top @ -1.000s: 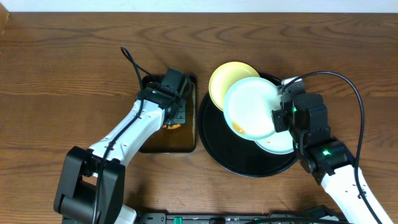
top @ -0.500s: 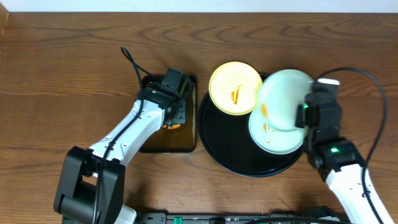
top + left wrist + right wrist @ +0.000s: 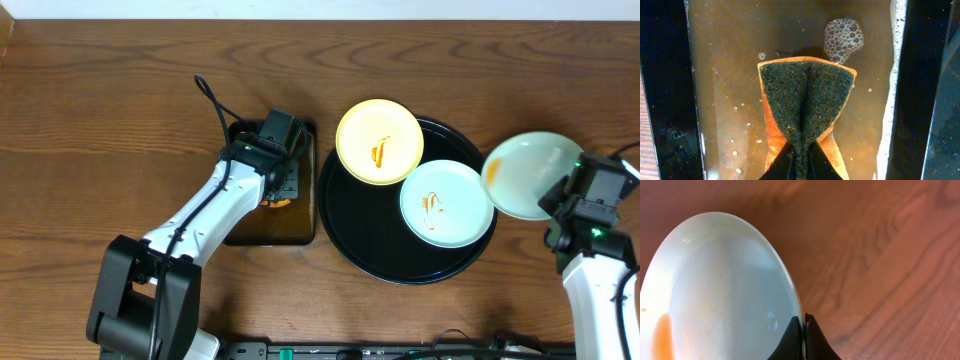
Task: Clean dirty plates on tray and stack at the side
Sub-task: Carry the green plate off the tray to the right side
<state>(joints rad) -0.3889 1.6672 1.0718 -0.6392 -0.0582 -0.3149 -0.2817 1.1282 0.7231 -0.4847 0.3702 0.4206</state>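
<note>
The black tray (image 3: 360, 225) holds a pale yellow plate (image 3: 379, 141) on its far left rim and a mint-blue plate (image 3: 446, 204) at its right, both with orange smears. My right gripper (image 3: 553, 192) (image 3: 804, 330) is shut on the rim of a second mint-blue plate (image 3: 525, 173) (image 3: 715, 290), held above the wood to the right of the tray; it has an orange smear at its left edge. My left gripper (image 3: 280, 170) (image 3: 801, 159) is shut on a green-and-orange sponge (image 3: 807, 95), which it holds in the pan's brown water.
The dark rectangular pan (image 3: 250, 228) with brown soapy water (image 3: 730, 75) stands left of the tray. A black cable (image 3: 215, 100) runs along my left arm. Bare wooden table (image 3: 120, 110) lies to the left and behind.
My right gripper has carried the mint-blue plate from over the tray rightwards to beyond the tray's right rim, uncovering the yellow plate and the other mint-blue plate. The left arm has not moved.
</note>
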